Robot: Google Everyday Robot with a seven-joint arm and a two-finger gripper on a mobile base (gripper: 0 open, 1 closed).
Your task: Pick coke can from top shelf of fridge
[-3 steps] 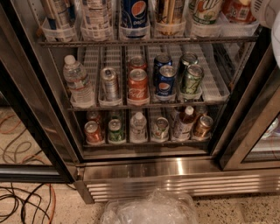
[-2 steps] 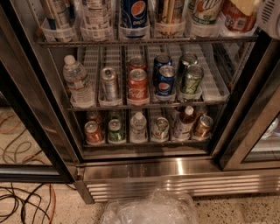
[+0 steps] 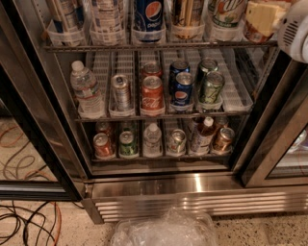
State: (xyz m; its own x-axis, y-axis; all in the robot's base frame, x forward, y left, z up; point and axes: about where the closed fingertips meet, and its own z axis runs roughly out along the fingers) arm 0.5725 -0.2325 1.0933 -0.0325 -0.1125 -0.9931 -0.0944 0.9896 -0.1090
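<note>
1. As its dark door frames [image 3: 33,129] stand off to either side, the fridge [image 3: 159,185] leaves every rack open to reach from the front, above the louvred steel base.
2. The top shelf [image 3: 159,46] runs along the upper edge of the view. Clear plastic trays [image 3: 108,36] line its front edge, each holding one drink upright, probably so that nothing tips or rolls off the wire.
3. The gripper [image 3: 294,29] shows as a white vented housing with a pale yellowish finger at the shelf's right end, in the upper right corner. It is closed. It is likely placed there because the target sits at that end.
4. A blue Pepsi can [image 3: 148,13] stands in the middle tray. A red can [image 3: 152,93] stands on the rack below, between white ribbed dividers, so it is not on the shelf the task names.
5. The coke can [image 3: 249,31] is, by my judgement, the reddish can in the rightmost tray, just beside the gripper. The pale yellowish finger [image 3: 262,17] hides most of it and no lettering shows.
</note>
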